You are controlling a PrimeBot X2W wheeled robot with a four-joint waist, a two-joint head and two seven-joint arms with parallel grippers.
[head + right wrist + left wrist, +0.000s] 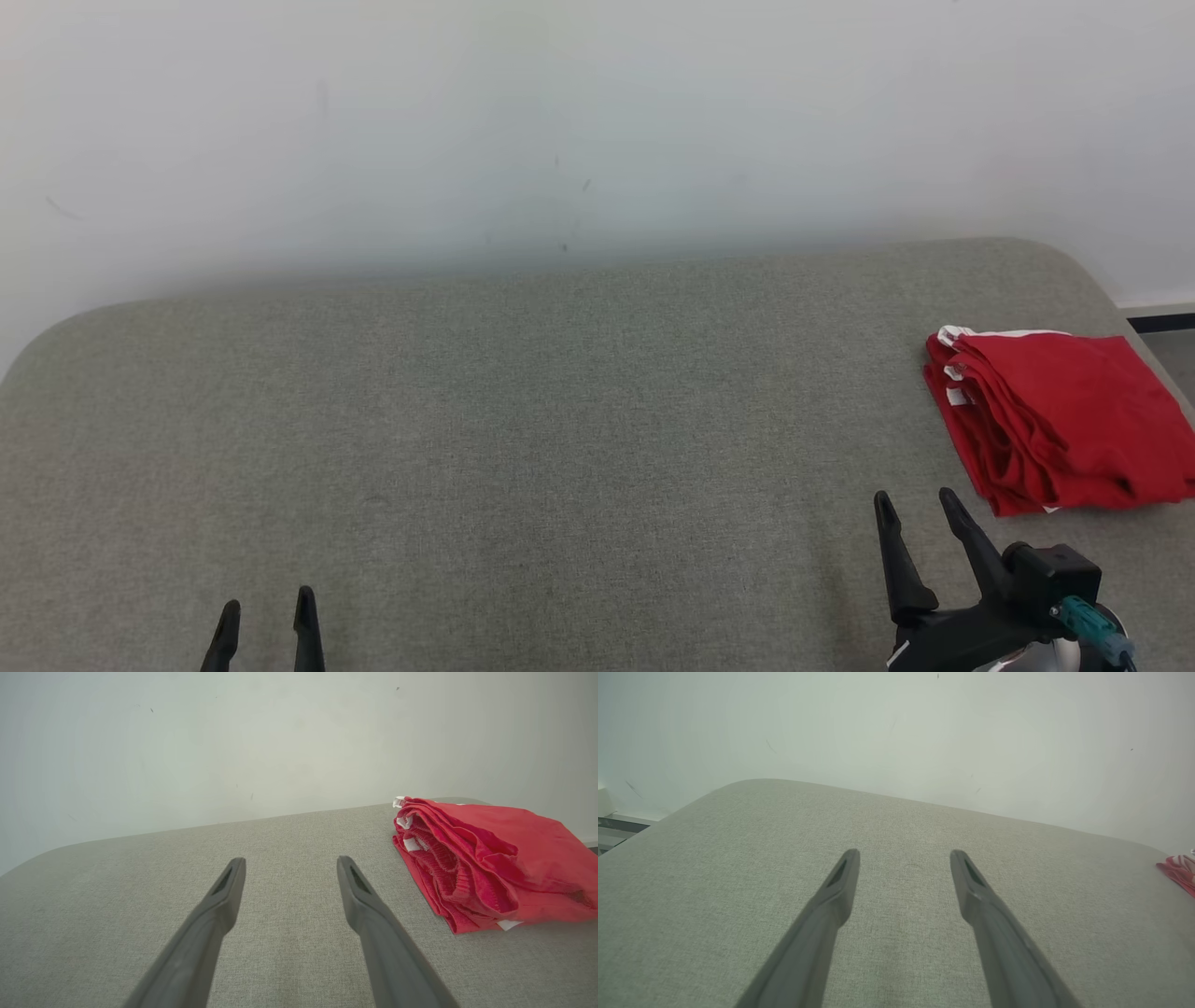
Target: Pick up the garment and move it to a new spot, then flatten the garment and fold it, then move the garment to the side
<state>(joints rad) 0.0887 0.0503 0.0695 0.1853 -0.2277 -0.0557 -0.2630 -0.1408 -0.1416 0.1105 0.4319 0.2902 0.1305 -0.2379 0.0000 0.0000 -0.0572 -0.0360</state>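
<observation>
Left to right: the long, dark, tapering left fingers (304, 621) stand spread apart and empty, hovering over the grey-green, coarsely woven fabric surface (560, 420) with rounded corners, which runs bare between the two pairs. The matching right fingers (901, 560) are likewise parted with nothing between them. Just beyond them and to their right, not touching, lies the red knit cloth garment with white trim and small white labels (1055, 420), folded into a loose, layered stack near the edge of the surface, well apart from the left fingers. Its stacked edges, ribbed and slightly ragged, face the right fingers; its top is smooth and matte. It would likely be light, soft and limp, not fragile, and prone to sagging or unfolding if one layer alone is pinched. The best hold is probably across all layers at the near stacked edge.
</observation>
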